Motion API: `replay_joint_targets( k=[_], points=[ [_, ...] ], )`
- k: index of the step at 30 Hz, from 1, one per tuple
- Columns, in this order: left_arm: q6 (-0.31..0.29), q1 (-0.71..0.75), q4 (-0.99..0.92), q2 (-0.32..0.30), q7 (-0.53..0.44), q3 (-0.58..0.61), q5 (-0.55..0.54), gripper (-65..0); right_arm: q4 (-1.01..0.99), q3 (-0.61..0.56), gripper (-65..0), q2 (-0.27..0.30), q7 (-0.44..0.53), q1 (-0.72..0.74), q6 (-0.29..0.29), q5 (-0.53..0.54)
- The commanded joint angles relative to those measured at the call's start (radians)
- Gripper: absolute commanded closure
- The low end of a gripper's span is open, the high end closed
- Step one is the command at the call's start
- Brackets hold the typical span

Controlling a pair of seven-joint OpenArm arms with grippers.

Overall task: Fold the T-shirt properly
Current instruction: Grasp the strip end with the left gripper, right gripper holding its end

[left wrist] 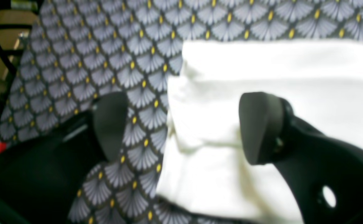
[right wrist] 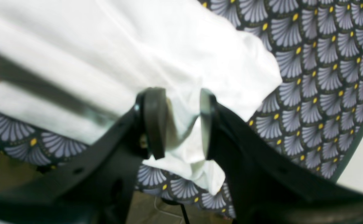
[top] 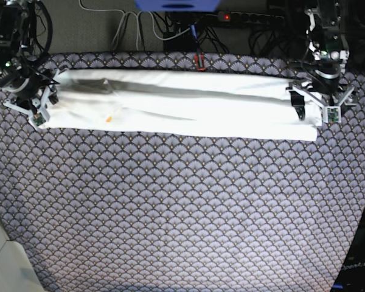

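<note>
Item: shirt, white cloth, lying as a long narrow band across the far part of my tabletop, already folded lengthwise into several layers; a small orange mark shows toward the base view's left end, the rest plain white. Handling, as I judge it: light, soft, limp, with no stiffness to hold a shape, so any lifted part will sag and drag the rest, and stacked layers may slide apart on the patterned cover. Best holds: the two short ends, pinching through all layers near the corners so the fold stays together. My right hand is at the band's end on the base view's left, its fingers closed onto a bunched edge of the cloth, which bulges between them and hangs out below. My left hand is at the opposite end, spread wide and gripping nothing; one finger sits over the patterned cover, the other over the layered white edge, which lies between them unpinched. Risk noted: taking only the top layer would open the fold. Containers: none in view, and nothing held in any. Other: cables and a power strip beyond the far edge, apart from the shirt.
</note>
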Motion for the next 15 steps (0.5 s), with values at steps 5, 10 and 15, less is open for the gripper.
replay_joint_targets(
  k=[5, 10, 15],
  points=[
    [0.005, -0.020, -0.011, -0.010, -0.029, -0.005, -0.007, -54.9, 0.013, 0.005, -19.7, 0.015, 0.009, 0.004, -0.004, 0.003],
    [0.005, -0.040, -0.107, -0.020, -0.028, -0.005, -0.143, -54.9, 0.013, 0.005, -19.6, 0.015, 0.009, 0.004, -0.004, 0.003],
    [0.005, -0.041, -0.156, -0.043, -0.031, 0.000, -0.224, -54.9, 0.013, 0.005, -19.6, 0.017, 0.007, 0.002, -0.004, 0.003]
  ],
)
